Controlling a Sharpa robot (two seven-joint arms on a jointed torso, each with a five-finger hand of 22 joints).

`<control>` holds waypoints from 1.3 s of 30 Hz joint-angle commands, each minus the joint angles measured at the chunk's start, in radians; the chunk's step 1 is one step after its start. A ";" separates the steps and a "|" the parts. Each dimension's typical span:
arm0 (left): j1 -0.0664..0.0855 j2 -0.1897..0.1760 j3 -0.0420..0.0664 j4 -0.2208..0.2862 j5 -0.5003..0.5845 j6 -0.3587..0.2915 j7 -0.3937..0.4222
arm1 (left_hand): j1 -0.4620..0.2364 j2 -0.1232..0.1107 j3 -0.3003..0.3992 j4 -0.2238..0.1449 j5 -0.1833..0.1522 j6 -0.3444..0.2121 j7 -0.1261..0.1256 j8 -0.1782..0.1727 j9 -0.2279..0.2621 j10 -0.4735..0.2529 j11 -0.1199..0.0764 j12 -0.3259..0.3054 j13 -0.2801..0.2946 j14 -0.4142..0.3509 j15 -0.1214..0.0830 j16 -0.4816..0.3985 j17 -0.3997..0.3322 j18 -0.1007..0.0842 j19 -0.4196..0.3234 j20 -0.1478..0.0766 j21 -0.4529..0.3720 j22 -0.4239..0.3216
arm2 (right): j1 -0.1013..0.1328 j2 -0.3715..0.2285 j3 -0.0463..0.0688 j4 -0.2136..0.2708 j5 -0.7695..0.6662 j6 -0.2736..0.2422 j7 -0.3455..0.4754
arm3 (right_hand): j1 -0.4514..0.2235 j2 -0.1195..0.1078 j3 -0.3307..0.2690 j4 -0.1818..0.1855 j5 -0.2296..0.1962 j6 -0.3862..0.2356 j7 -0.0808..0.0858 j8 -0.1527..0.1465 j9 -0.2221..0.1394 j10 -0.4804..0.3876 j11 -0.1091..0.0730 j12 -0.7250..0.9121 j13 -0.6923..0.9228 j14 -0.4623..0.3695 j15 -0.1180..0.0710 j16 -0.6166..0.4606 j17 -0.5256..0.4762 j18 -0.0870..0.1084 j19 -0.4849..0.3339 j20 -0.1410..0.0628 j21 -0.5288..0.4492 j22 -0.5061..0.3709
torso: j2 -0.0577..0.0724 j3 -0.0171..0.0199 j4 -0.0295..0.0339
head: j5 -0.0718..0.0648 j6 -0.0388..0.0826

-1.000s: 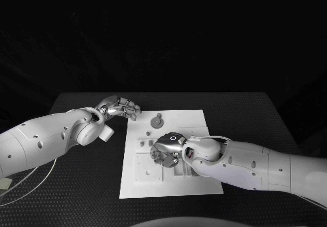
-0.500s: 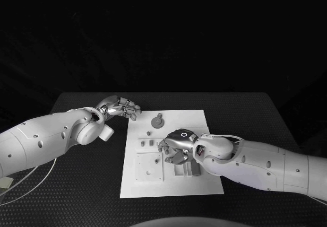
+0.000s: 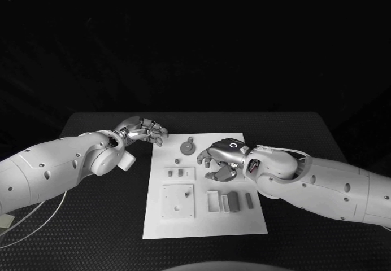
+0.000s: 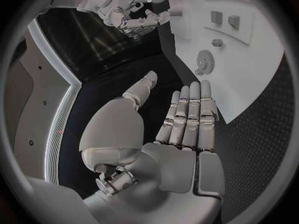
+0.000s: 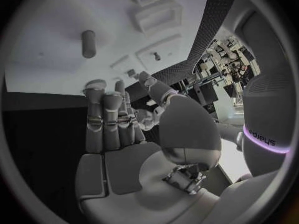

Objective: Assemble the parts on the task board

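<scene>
right robot hand (image 3: 221, 164) hovers over the task board's (image 3: 204, 226) far half beside the gear (image 3: 188, 147), fingers loosely apart, holding nothing, likely lining up a pick. left robot hand (image 3: 145, 130) parked off the board's far-left corner, fingers straight, empty, clear of the work. grey parts (image 3: 233, 201) sit in slots near the board's middle.

The white task board (image 3: 204, 223) lies flat mid-table, small grey parts (image 3: 233, 201) and a gear (image 3: 188, 147) on it.
</scene>
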 commanded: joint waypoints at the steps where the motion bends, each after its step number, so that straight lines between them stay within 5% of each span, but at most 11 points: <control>1: 0.001 0.000 0.001 0.007 0.007 0.011 0.008 | -0.007 0.005 -0.005 0.000 -0.004 -0.003 0.006 0.004 -0.001 0.005 0.003 -0.002 -0.001 0.000 0.006 -0.003 0.001 0.019 -0.005 0.001 0.002 -0.001 | 0.014 -0.014 0.001 -0.002 -0.005 0.094 -0.048 | -0.003 -0.025 0.005 0.027 0.004 -0.046 0.029 -0.012 -0.007 -0.039 0.019 -0.017 -0.009 -0.015 0.014 -0.004 0.003 0.085 -0.019 0.005 -0.009 0.015 | 0.000 -0.0005 0.0001 | 0.001 0.001; 13: 0.001 -0.005 0.001 0.009 0.007 0.008 0.011 | -0.007 0.005 -0.005 0.000 -0.004 -0.003 0.006 0.004 -0.001 0.005 0.003 -0.001 -0.002 0.000 0.006 -0.004 0.002 0.019 -0.005 0.002 0.003 -0.002 | 0.015 -0.052 0.001 -0.003 -0.021 0.170 -0.077 | -0.002 -0.077 0.005 0.104 0.004 -0.087 -0.005 -0.011 -0.019 -0.124 0.052 -0.066 -0.045 -0.051 0.047 0.006 0.010 0.085 -0.048 0.019 -0.016 0.020 | 0.000 -0.0004 0.0004 | 0.001 -0.005; 23: 0.001 -0.003 0.001 0.009 0.007 0.009 0.011 | -0.008 0.004 -0.005 0.000 -0.004 -0.003 0.007 0.004 -0.001 0.006 0.004 -0.001 -0.002 0.001 0.006 -0.005 0.004 0.019 -0.005 0.002 0.003 -0.002 | 0.015 -0.035 0.000 -0.047 -0.025 0.199 -0.079 | 0.012 -0.073 0.005 0.117 0.004 -0.085 -0.010 -0.001 -0.019 -0.133 0.052 -0.070 -0.056 -0.057 0.047 0.011 0.010 0.085 -0.055 0.021 -0.016 0.020 | 0.000 -0.0012 0.0015 | -0.003 -0.006; 30: 0.001 -0.003 0.001 0.008 0.007 0.008 0.010 | -0.008 0.004 -0.005 0.000 -0.004 -0.003 0.008 0.004 -0.001 0.006 0.005 -0.001 -0.003 0.001 0.006 -0.006 0.005 0.019 -0.005 0.002 0.003 -0.002 | 0.015 -0.016 -0.003 -0.069 -0.036 0.186 -0.073 | 0.072 0.001 -0.002 0.065 0.004 -0.028 0.005 0.041 -0.007 -0.096 0.042 -0.048 -0.058 -0.043 0.038 0.024 0.009 0.085 -0.048 0.015 -0.003 0.023 | 0.000 -0.0012 0.0019 | -0.003 -0.006; 35: 0.001 -0.002 0.001 0.008 0.007 0.011 0.010 | -0.009 0.004 -0.005 0.000 -0.004 -0.004 0.010 0.004 -0.002 0.006 0.006 -0.001 -0.003 0.001 0.006 -0.007 0.006 0.020 -0.005 0.002 0.003 -0.002 | 0.015 -0.004 -0.010 -0.076 -0.044 0.189 -0.069 | 0.072 0.047 -0.022 0.027 0.004 0.032 -0.003 0.077 0.005 -0.026 0.022 -0.010 -0.047 -0.028 0.018 0.027 0.005 0.085 -0.039 0.012 0.008 0.022 | 0.000 -0.0004 0.0017 | -0.002 -0.007; 39: 0.001 -0.002 0.001 0.006 0.007 0.013 0.006 | -0.009 0.004 -0.006 0.000 -0.004 -0.004 0.011 0.004 -0.002 0.006 0.007 -0.001 -0.004 0.001 0.006 -0.007 0.007 0.020 -0.005 0.002 0.003 -0.002 | 0.015 -0.001 -0.012 -0.075 -0.046 0.198 -0.069 | 0.064 0.061 -0.027 0.011 0.004 0.055 -0.013 0.089 0.009 -0.004 0.013 0.002 -0.043 -0.020 0.009 0.026 0.001 0.085 -0.034 0.011 0.012 0.021 | 0.000 -0.0005 0.0022 | -0.002 -0.007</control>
